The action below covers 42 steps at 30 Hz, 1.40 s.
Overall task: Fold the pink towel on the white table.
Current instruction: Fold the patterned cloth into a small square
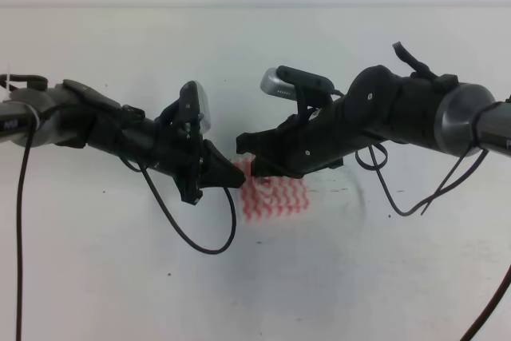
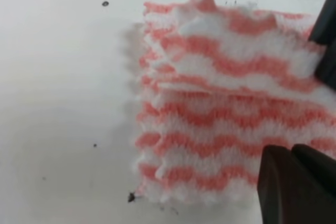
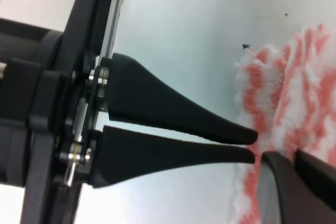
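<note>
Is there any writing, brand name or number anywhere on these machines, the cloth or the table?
No text can be read in any view.
The silver camera housing on the right arm: faint marks, too blurred to read.
The pink towel: only wavy stripes, no label.
The white table: only dark specks.

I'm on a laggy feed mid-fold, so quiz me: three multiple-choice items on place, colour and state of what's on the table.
1. Where is the pink towel?
A. between the two grippers' tips
B. at the far table edge
C. hanging off the table

2. What pattern does it carry?
A. plain blue
B. pink-red and white wavy stripes
C. green checks

3. How does the towel lie?
A. spread in a single layer
B. rolled in a tube
C. layered, one ply over another

Key: 1 A, the left gripper and right gripper meet at its corner on the white table. 2 B, the left wrist view shows the stripes. 3 C, stacked edges show there.
</note>
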### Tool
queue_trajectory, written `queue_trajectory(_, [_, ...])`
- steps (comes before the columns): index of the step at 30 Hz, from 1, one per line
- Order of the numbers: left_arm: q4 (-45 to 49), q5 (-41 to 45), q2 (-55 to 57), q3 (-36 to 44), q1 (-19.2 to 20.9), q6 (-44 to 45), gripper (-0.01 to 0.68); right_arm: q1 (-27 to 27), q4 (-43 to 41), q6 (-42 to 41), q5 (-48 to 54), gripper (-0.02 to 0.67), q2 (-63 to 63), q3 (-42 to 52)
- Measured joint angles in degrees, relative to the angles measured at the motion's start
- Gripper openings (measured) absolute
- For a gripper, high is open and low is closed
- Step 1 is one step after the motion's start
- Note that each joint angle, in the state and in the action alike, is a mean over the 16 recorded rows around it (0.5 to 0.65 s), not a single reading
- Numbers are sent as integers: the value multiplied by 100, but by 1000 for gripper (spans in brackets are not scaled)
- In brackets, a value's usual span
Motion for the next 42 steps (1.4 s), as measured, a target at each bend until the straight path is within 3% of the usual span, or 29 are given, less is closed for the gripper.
queue_trajectory(17, [-233,-145,-6,0,0,30,-4,-3,-7,-2,11,138,-10,-2])
queue_trajectory(42, [-485,-189,-40,-1,322,-228,-4,-255,-240,10,553,119,-10,-2])
